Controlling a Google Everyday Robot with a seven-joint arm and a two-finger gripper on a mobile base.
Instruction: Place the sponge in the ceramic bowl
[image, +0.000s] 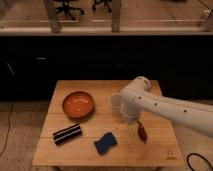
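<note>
The blue sponge lies flat on the wooden table, near its front edge. The orange-red ceramic bowl stands empty at the table's left, behind and to the left of the sponge. My white arm reaches in from the right. Its gripper hangs well above the table, to the right of the sponge and apart from it. The gripper is open and holds nothing. The arm's bulk covers part of the gripper.
A black striped bar lies left of the sponge, in front of the bowl. A small clear cup stands right of the bowl, partly behind my arm. A dark red object lies just right of the gripper. A dark counter runs behind the table.
</note>
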